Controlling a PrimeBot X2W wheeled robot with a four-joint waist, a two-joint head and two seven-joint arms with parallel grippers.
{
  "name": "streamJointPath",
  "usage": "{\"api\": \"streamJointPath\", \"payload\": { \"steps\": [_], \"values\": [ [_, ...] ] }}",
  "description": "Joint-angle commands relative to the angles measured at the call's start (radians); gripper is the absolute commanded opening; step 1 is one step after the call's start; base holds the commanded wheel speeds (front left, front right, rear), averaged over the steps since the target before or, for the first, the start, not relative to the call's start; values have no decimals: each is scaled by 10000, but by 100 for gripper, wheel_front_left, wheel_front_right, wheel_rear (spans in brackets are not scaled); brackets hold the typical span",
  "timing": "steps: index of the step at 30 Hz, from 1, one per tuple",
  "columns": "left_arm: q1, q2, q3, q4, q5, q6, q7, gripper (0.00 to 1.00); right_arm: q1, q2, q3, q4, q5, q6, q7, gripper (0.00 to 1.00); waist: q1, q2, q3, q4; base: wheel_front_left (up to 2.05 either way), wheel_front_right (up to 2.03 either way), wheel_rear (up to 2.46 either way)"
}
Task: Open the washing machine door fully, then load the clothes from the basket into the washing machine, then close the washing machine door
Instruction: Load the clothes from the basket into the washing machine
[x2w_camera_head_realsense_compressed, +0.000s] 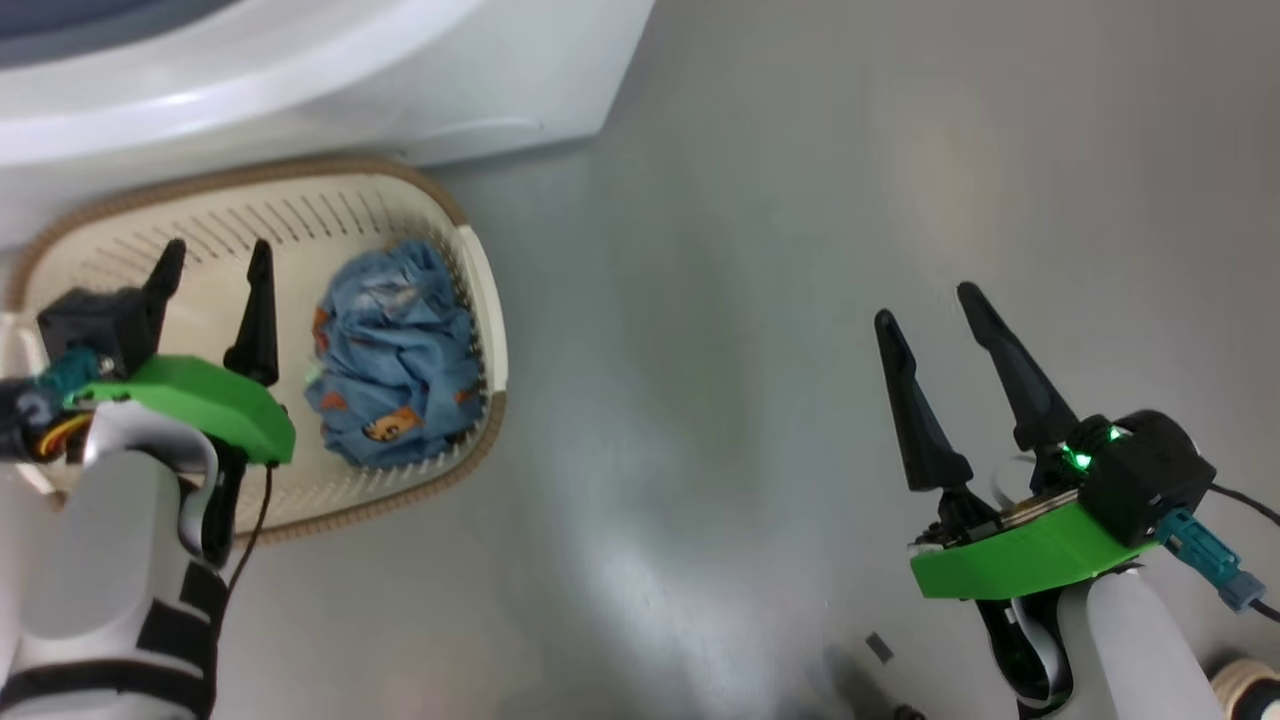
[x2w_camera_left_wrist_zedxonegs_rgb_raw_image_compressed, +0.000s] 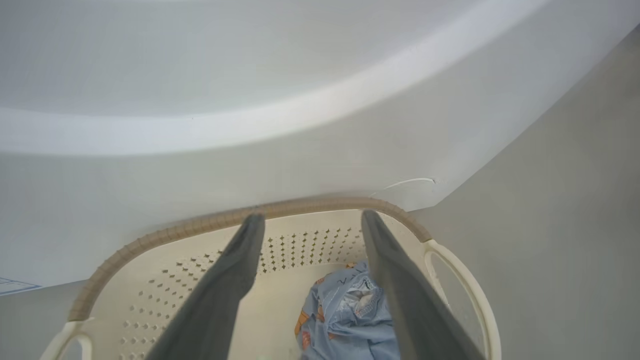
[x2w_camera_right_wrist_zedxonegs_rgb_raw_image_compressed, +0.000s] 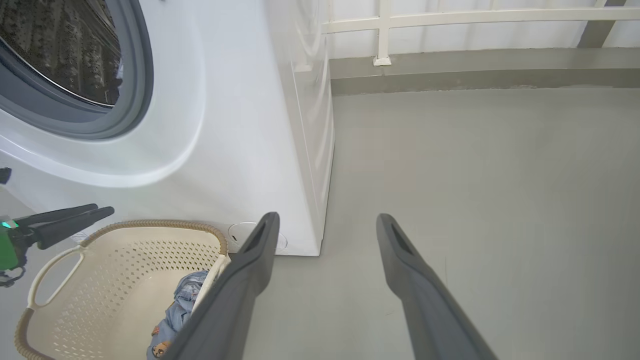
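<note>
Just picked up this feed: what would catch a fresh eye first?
Crumpled blue clothes lie at the right end of the cream basket, on the floor before the white washing machine. The left gripper hovers open over the basket's bare half; the right gripper hangs open above grey floor.

Head camera: mounted high and facing steeply down. The left gripper (x2w_camera_head_realsense_compressed: 216, 250) and right gripper (x2w_camera_head_realsense_compressed: 927, 305) rise from the lower corners, with bare floor (x2w_camera_head_realsense_compressed: 800, 200) between them.

Left wrist camera: looks along its own fingers from close above the basket (x2w_camera_left_wrist_zedxonegs_rgb_raw_image_compressed: 200, 225). The far rim lies just past the fingertips, and the washing machine (x2w_camera_left_wrist_zedxonegs_rgb_raw_image_compressed: 250, 75) front stands directly beyond.

Right wrist camera: sits farther back, facing forward over open floor ahead of its fingertips, with the machine ahead and to the tool's left.

Shared ground: all three views take in the basket, the clothes (x2w_camera_head_realsense_compressed: 395, 360) and the machine's lower front. The right wrist view also catches the left gripper at its left edge, beside the basket rim.
</note>
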Motion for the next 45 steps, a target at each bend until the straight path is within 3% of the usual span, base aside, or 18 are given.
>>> {"api": "streamJointPath", "payload": {
  "steps": [1, 11, 19, 33, 45],
  "values": [
    [-296, 366, 131, 215, -54, -27, -60, 100, -36, 51, 195, -305, -60, 16, -46, 100, 0, -1, 907, -203, 0, 0, 0],
    [-1845, 560, -678, 2796, -459, -111, 47, 100, -316, 96, 256, -448, -50, 16, -46, 100, 0, -1, 1860, -277, 0, 0, 0],
    [-2542, 384, -1768, 3786, -1876, -115, 633, 100, -338, 112, 286, -478, -44, 16, -46, 100, 0, -1, 2223, -305, 0, 0, 0],
    [-2811, 614, -3707, 3436, -4406, -116, 2323, 100, -490, 118, 452, -435, 54, 16, -46, 100, 0, -1, 2524, -298, 0, 0, 0],
    [-3356, 967, -4855, 3278, -5696, -116, 2345, 100, -616, 119, 508, -450, 161, 16, -46, 100, 0, -1, 3100, -342, 0, 0, 0]
  ]
}}
